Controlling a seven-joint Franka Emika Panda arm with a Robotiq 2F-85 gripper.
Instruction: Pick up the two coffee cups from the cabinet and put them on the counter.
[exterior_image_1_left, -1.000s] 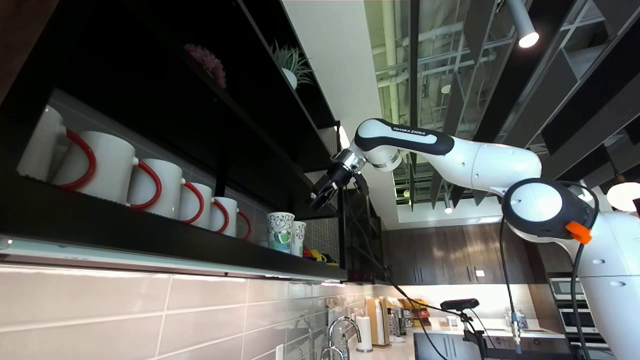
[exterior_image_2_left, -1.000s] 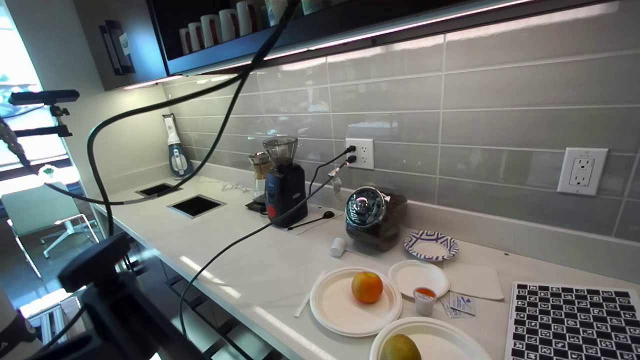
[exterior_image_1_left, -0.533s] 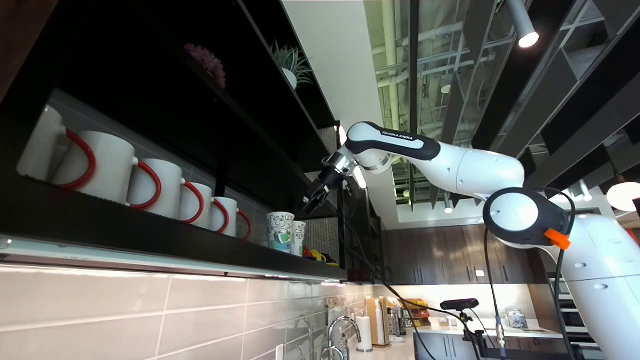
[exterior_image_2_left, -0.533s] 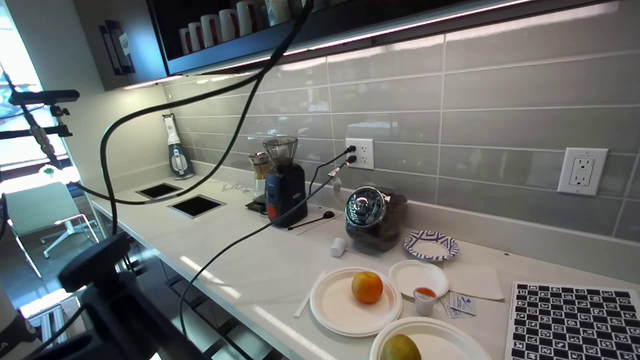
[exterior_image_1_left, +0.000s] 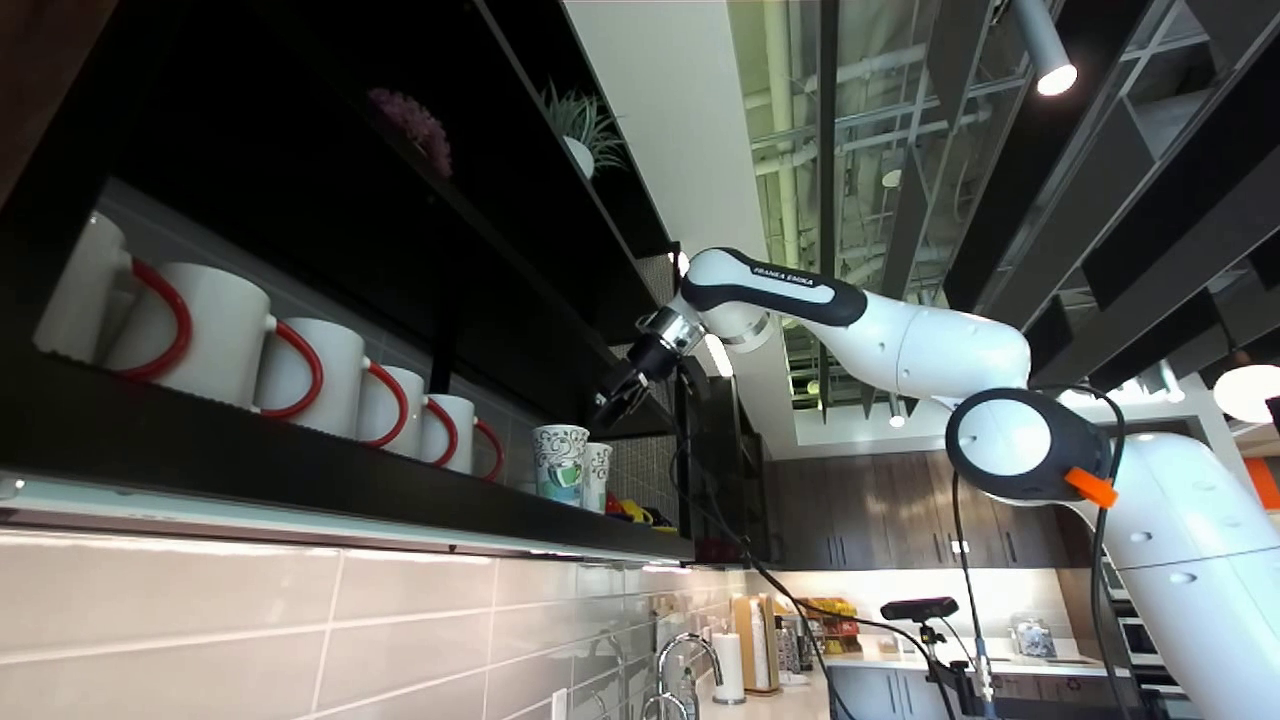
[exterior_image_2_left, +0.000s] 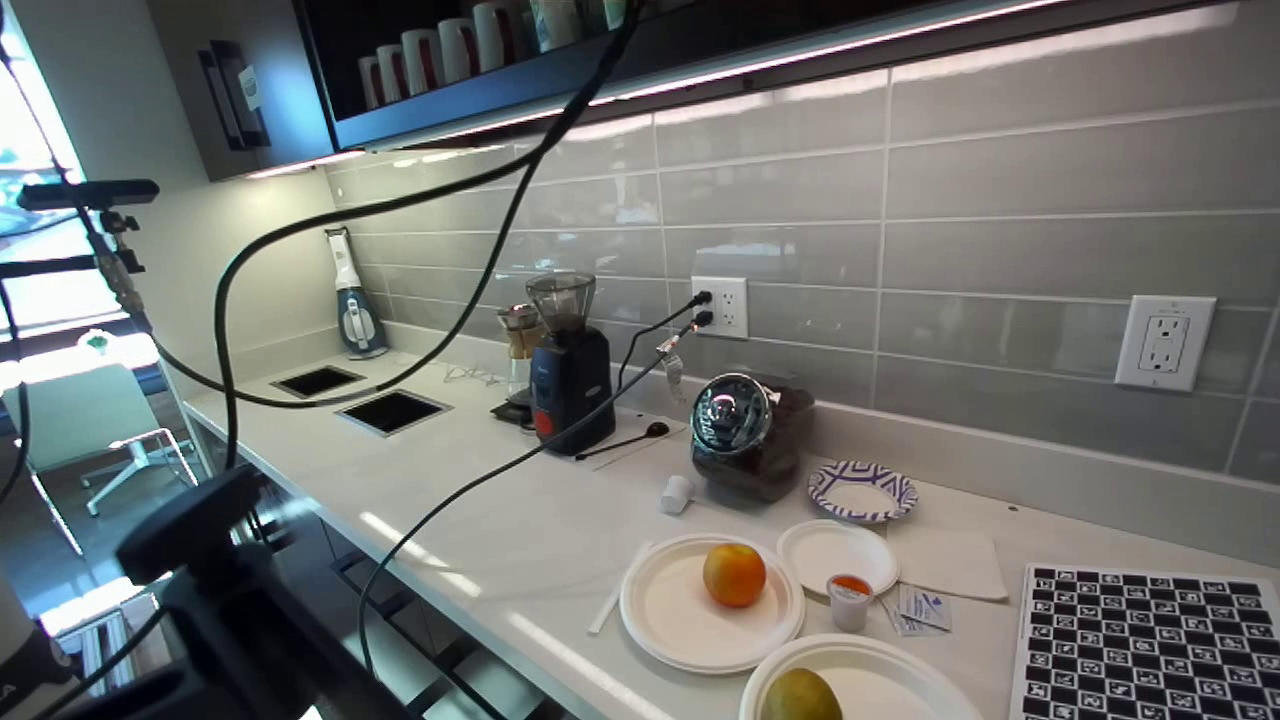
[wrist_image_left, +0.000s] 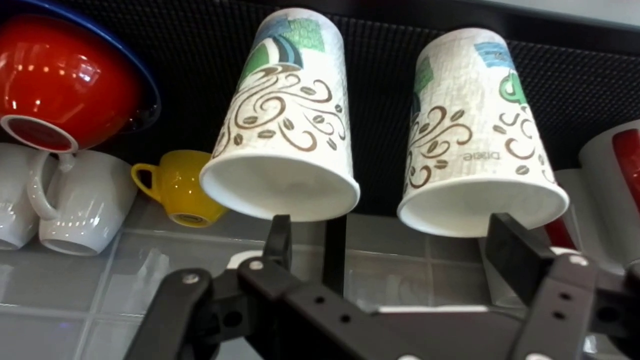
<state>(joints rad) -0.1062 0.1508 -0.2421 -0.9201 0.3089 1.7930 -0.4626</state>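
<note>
Gripper (wrist_image_left: 392, 237) poised near the dark cabinet (exterior_image_1_left: 450, 260), its jaws spread wide with nothing between them, in what looks like the approach to a first pickup. In the wrist view, one coffee cup (wrist_image_left: 287, 115) sits at 11 o'clock from the gripper, the second coffee cup (wrist_image_left: 475, 130) at 1 o'clock, both standing upright in the cabinet. The next move likely calls for centering on a single cup, toward 11 or 1 o'clock, before closing; delivery to the white counter (exterior_image_2_left: 520, 560) lies ahead for both.
</note>
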